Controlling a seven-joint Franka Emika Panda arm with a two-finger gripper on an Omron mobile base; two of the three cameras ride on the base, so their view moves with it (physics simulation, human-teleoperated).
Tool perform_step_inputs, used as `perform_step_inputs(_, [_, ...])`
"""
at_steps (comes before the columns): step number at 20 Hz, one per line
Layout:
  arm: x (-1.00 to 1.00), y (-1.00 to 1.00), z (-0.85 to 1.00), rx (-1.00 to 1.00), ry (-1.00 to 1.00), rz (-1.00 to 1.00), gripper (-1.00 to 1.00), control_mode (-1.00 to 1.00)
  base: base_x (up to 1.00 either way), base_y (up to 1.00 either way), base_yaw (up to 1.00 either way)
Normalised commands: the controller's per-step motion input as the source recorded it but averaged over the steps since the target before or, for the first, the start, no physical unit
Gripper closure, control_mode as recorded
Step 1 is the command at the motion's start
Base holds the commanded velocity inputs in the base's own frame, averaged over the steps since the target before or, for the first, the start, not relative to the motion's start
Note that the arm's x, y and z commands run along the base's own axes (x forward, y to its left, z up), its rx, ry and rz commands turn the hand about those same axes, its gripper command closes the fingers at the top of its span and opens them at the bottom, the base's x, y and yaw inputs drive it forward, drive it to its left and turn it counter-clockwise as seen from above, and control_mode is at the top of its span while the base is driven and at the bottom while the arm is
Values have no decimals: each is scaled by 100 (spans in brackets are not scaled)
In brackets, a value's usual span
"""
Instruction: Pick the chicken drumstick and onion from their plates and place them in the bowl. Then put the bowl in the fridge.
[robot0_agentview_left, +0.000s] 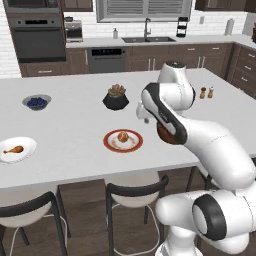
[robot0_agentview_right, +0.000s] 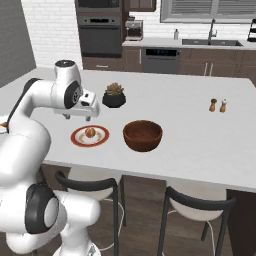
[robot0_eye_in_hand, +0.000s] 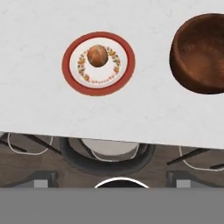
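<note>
Hovering with its jaws spread wide and empty, the gripper (robot0_agentview_right: 88, 118) stood high above the table, the onion (robot0_agentview_right: 90, 132) on the red-rimmed plate (robot0_agentview_right: 76, 139) well below and ahead, the bowl (robot0_agentview_right: 143, 135) beside.

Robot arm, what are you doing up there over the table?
The robot's open gripper hangs above the counter, holding nothing. Well below it and off to one side the onion sits on the red-rimmed plate. The chicken drumstick lies on the white plate farther left. The wooden bowl beside the onion's plate is empty.
</note>
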Motion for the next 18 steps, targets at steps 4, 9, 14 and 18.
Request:
perform_step_inputs(4, [54,49,-40,0,15,0,-100,-100,0,0,0])
perform_step_inputs(9, [46,29,-52,0,9,0,-100,-100,0,0,0])
perform_step_inputs(14, [52,19,-60,0,5,0,-100,-100,0,0,0])
perform_step_inputs(18, [49,8,-52,0,0,0,-100,-100,0,0,0])
